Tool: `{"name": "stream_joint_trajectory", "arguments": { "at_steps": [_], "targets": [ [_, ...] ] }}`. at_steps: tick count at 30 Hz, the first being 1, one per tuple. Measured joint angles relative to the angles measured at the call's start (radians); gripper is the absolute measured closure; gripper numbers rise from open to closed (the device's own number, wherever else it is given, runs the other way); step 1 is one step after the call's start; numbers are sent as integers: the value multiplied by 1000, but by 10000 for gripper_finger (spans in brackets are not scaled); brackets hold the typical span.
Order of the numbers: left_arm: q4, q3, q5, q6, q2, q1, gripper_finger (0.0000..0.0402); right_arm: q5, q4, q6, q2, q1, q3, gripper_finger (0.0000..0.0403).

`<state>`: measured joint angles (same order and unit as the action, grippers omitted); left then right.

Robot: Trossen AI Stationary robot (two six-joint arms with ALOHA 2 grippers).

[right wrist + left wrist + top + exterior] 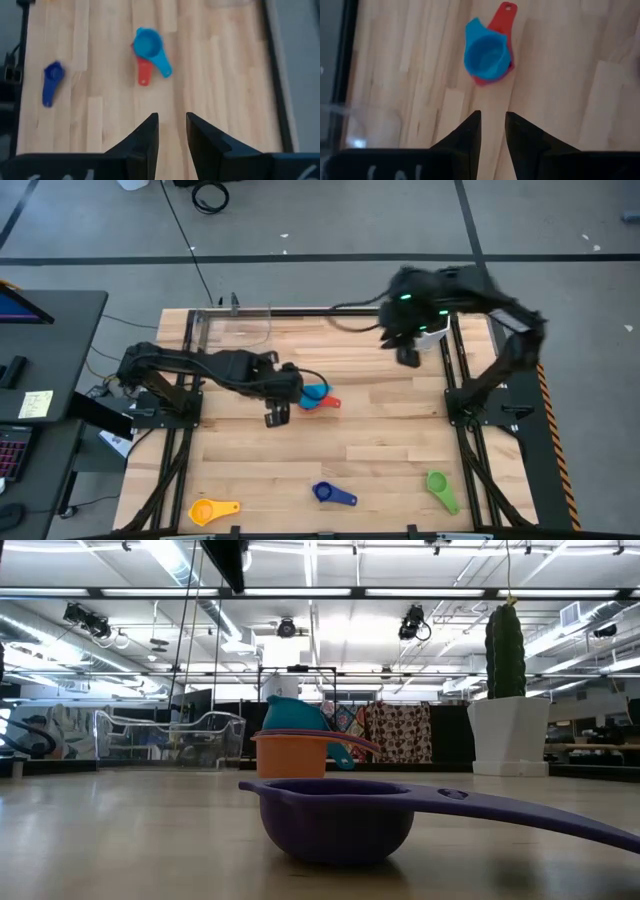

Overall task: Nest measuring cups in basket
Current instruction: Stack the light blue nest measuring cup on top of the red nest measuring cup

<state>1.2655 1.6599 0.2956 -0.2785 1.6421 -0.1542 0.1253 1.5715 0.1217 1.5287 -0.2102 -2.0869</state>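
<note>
A light blue cup (485, 54) sits nested in a red cup (501, 20) on the table's middle; the stack also shows in the high view (318, 397) and the low view (295, 740). My left gripper (493, 122) hovers just left of the stack (282, 395), empty, its fingers a narrow gap apart. My right gripper (172, 125) is raised over the far right of the table (408, 345), empty, with the same narrow gap. The clear basket (235, 330) stands at the far left. Yellow (212, 510), dark blue (330, 493) and green (440, 485) cups lie along the near edge.
A white pot with a green cactus (510, 725) stands at the far right, mostly hidden under my right arm in the high view. The dark blue cup (335, 815) fills the low view's foreground. Bare wood lies between the stack and the near-edge cups.
</note>
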Motion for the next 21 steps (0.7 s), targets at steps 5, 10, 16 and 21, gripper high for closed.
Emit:
{"name": "stream_joint_trajectory", "arguments": {
  "at_steps": [5,10,16,21],
  "targets": [
    [-151,-132,-46,106,0,26,308,-45,0,-57,-126,-1,0,299],
    [-245,-216,-107,232,0,35,308,-58,0,-107,-211,-1,0,299],
    [-321,-262,-110,408,0,31,313,-58,0,-157,-264,-1,0,299],
    [-329,-262,-113,422,0,33,367,-58,0,-175,-273,-1,0,299]
  ]
}}
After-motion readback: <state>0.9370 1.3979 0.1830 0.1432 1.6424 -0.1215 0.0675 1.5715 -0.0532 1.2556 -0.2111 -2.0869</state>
